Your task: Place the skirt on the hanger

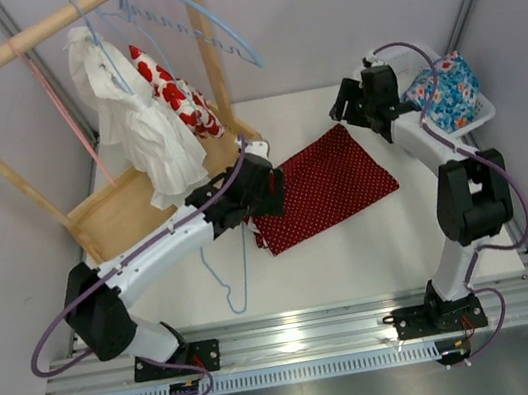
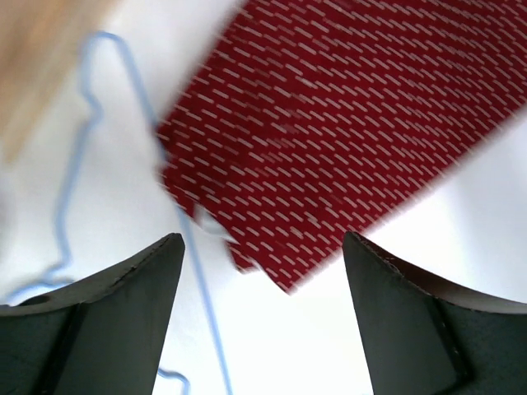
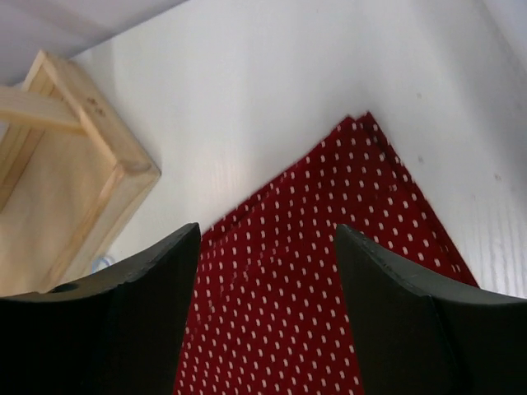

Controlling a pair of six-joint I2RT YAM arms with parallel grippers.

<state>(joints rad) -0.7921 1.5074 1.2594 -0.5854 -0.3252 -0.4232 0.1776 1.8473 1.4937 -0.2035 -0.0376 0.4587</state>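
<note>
The hanger (image 2: 140, 86) lies on the counter (image 1: 356, 263) along the near-left edge of the flat-spread skirt (image 1: 328, 185), likely staged for threading, with left fingers (image 2: 107, 313) and right fingers (image 3: 123, 313) poised over its opposite corners, both wide open, holding nothing.

Bright, even light; left-wrist view motion-blurred.

top: overhead, far | wrists: close, facing down | shared: skirt (image 1: 328, 185)
</note>
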